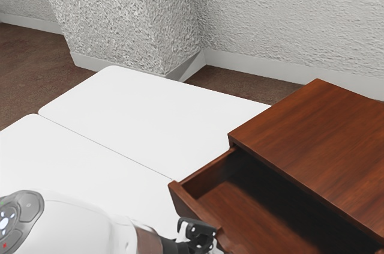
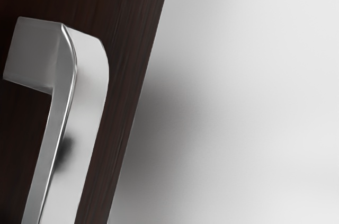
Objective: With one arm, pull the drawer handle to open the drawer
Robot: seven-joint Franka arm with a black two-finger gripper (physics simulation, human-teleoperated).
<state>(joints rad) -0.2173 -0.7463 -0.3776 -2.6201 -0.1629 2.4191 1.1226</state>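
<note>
Handle (image 2: pixel 69 128) close before jaws, long axis along front of seemingly part-open drawer (image 1: pixel 252 212); jaw state not discernible.

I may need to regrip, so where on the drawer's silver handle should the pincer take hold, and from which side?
Take the handle by its long straight bar, clear of the bent end, coming square-on at the drawer front. The bar stands off the wood, probably leaving a gap to close around.

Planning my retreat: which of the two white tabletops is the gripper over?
The nearer tabletop, this side of the seam; the gripper sits above it by the drawer front. The farther tabletop lies toward the wall.
</note>
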